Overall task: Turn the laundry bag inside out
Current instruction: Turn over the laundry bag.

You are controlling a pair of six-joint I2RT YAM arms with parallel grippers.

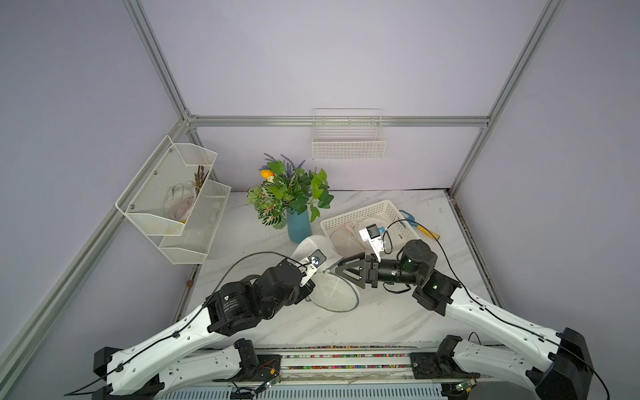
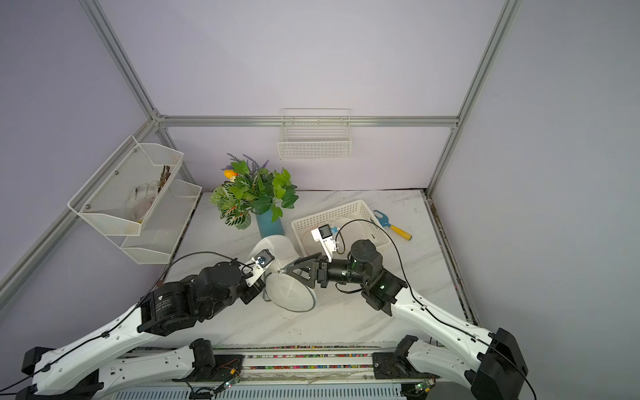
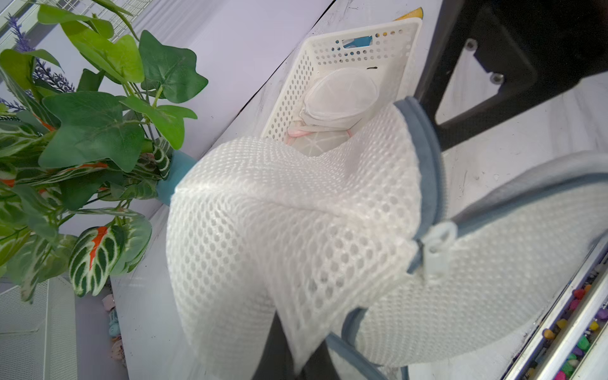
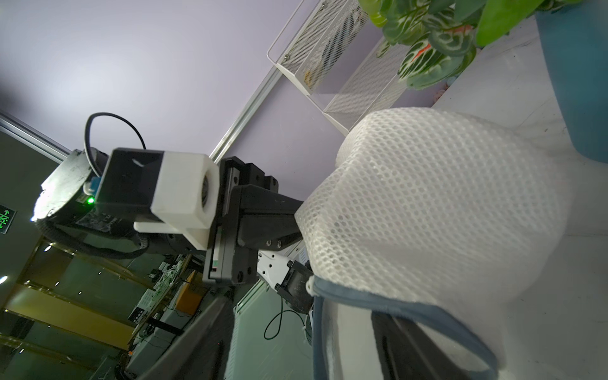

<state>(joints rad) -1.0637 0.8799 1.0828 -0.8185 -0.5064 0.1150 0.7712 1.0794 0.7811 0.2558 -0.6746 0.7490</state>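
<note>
One pinch is all that holds the laundry bag (image 1: 333, 292). If the left gripper (image 4: 297, 218), jaws together on the white mesh, pulls hard, the fabric could slip free, or the bag's dome could topple the blue vase (image 1: 299, 228) just above it in frame. The bag hangs mid-frame above the worktop (image 1: 388, 318) in both top views, between the two grippers. The right gripper (image 1: 339, 265), jaws apart, noses at its blue-trimmed rim from the right, gripping nothing.
</note>
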